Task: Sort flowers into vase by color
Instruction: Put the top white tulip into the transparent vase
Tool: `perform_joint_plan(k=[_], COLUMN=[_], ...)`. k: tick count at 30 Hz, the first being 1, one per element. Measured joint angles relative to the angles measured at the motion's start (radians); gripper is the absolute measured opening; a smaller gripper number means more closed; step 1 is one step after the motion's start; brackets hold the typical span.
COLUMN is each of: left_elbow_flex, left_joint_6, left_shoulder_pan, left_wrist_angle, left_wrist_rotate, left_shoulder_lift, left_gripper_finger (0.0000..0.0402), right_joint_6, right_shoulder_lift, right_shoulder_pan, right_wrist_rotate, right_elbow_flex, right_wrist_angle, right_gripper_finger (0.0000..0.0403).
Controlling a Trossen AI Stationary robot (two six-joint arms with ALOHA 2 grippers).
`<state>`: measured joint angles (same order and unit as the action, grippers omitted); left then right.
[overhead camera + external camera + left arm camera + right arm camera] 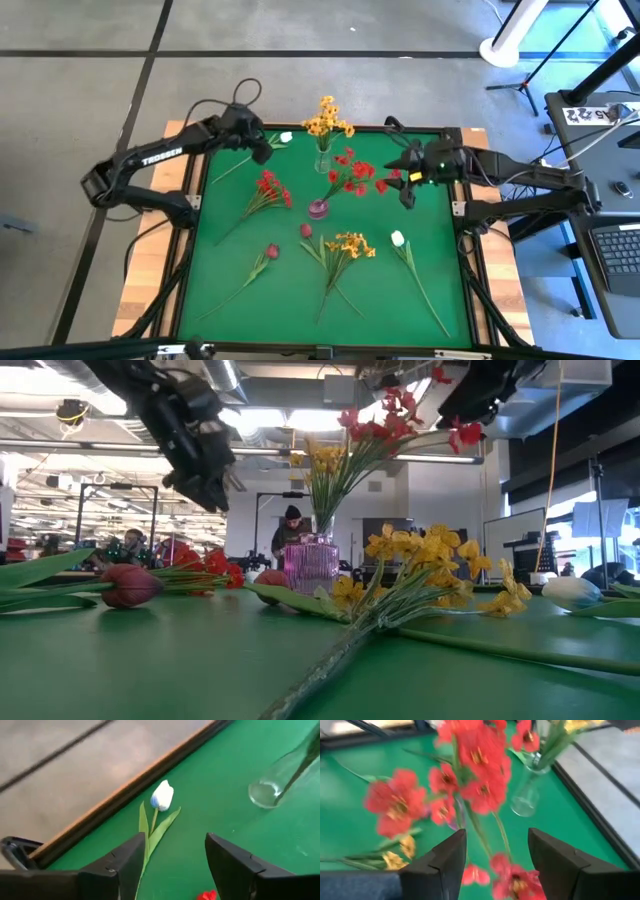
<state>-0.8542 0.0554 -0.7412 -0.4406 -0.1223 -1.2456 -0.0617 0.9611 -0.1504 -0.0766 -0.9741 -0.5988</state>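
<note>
My left gripper (pixel 264 149) (pixel 175 842) hovers open near the far edge. Its fingers stand on either side of the stem of a white bud flower (pixel 162 796) that lies flat on the green mat. My right gripper (pixel 404 187) (pixel 497 837) is open and raised beside a red blossom cluster (pixel 356 170) (pixel 392 418). The cluster's stems slant down into the pink vase (pixel 318 208) (pixel 310 565). A yellow-orange cluster (pixel 325 118) stands in the clear glass vase (pixel 322 163) (pixel 526 799). My right gripper has red blossoms (pixel 512 880) and a thin stem (pixel 501 836) of the cluster between its open fingers. I cannot tell whether either finger touches them. The cluster leans out of the pink vase toward the gripper, well above the mat.
On the mat lie a second red cluster (pixel 266 190), two dark red buds (pixel 272 252) (pixel 306 230), a yellow-orange cluster (pixel 350 243) and another white bud (pixel 398 238). The table has a raised dark rim (pixel 460 215). A person (pixel 290 532) stands in the room beyond.
</note>
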Motion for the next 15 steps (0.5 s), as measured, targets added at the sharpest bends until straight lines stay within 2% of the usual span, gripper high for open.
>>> perform_joint_plan(k=[6, 10, 15], left_elbow_flex=[-0.033, -0.034, -0.034], left_joint_6=[-0.061, -0.089, -0.094], left_shoulder_pan=[-0.067, -0.101, -0.126], left_wrist_angle=[-0.031, -0.034, -0.043], left_wrist_rotate=[0.052, 0.093, 0.091], left_shoulder_lift=[-0.173, -0.273, -0.361], left_gripper_finger=[0.0213, 0.0214, 0.0214], right_joint_6=[-0.024, -0.02, -0.02], right_shoulder_lift=[0.0, -0.041, -0.145], right_shoulder_pan=[0.07, 0.087, 0.085], right_wrist_rotate=[-0.153, -0.191, -0.237], right_elbow_flex=[0.0, -0.006, -0.034], right_wrist_angle=[-0.069, -0.078, -0.084], right_gripper_finger=[0.0209, 0.0209, 0.0209])
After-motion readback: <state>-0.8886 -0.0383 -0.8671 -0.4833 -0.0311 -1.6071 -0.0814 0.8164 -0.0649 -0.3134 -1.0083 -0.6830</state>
